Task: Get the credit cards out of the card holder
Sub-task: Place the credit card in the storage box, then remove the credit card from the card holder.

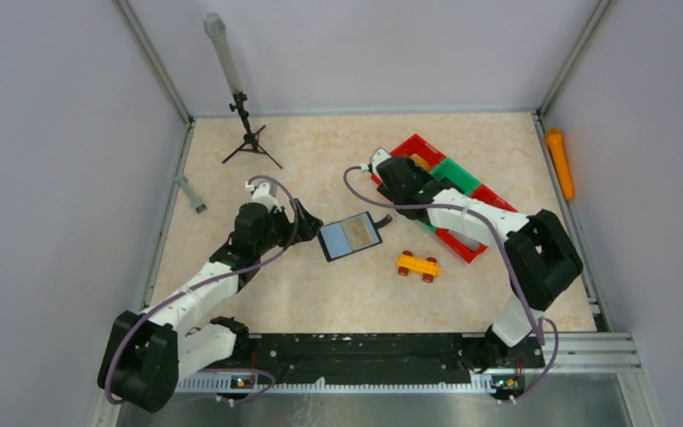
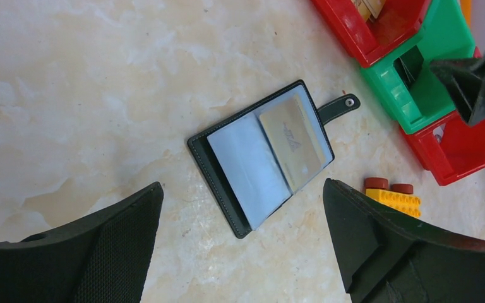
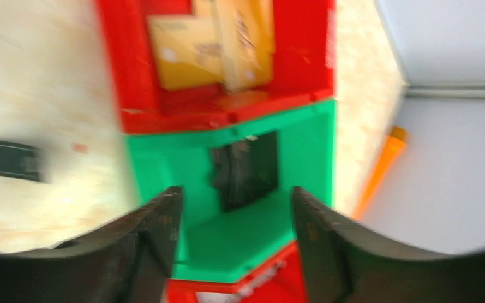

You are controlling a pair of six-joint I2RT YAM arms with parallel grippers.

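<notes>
Card holder lies open flat, tan card in one sleeve, its mark unreadable. Left gripper gapes wide, empty. Right gripper parted above green bin, gripping nothing.

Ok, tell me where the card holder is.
In the top view the card holder lies open mid-table, just right of the left claw, the yellow toy car to its lower right.
</notes>
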